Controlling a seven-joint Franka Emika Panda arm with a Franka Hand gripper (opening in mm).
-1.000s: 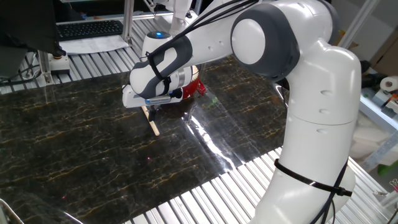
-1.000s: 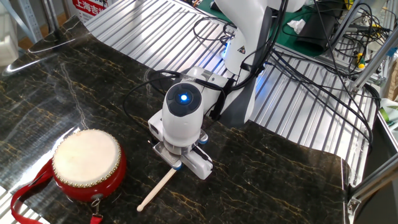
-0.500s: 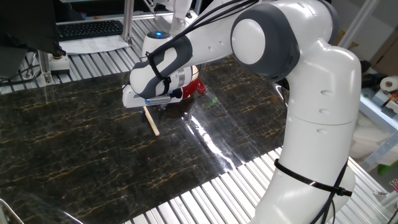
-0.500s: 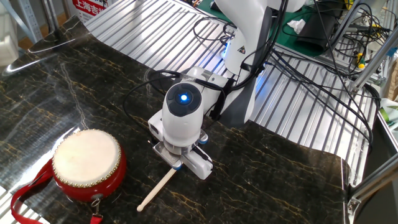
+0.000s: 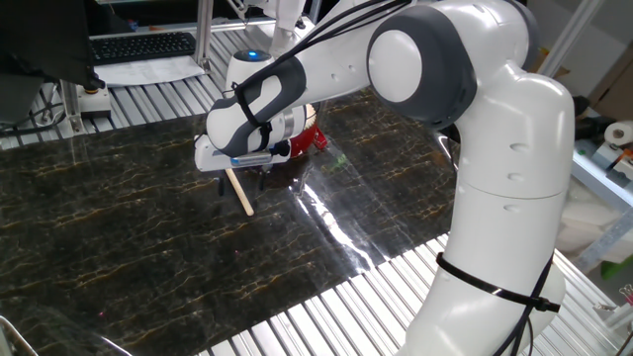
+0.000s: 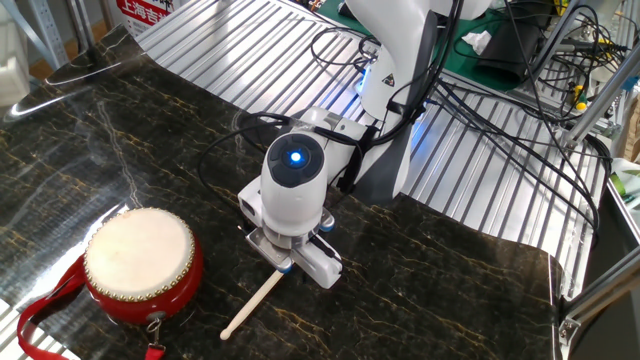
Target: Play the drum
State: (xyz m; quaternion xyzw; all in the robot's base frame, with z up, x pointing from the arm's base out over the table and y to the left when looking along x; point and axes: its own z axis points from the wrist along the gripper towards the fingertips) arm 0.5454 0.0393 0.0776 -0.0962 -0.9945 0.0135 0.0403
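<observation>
Gripper (image 6: 285,262) fingers stand either side of thin light wooden stick (image 6: 252,304), lying on dark marble-patterned table (image 6: 430,290). Small round red drum with cream skin (image 6: 140,264) sits nearby, apart.

Drum (image 6: 141,268): red body, cream skin. Stick (image 6: 251,305): pale wood. Table (image 6: 450,290): black w/ gold veins. Arm (image 5: 465,119): white/grey.

Bench (image 6: 470,270) top is showing a glossy dark marble-look sheet with gold veining, reflecting light; ribbed bare metal is lying along its edges. Drum (image 6: 140,265) is presenting a matt cream skin over a shiny red body, with a red fabric strap (image 6: 45,320). Stick (image 6: 252,305) is appearing as pale, unfinished wood. Arm casing (image 5: 465,119) is showing smooth, semi-gloss white and grey plastic.
</observation>
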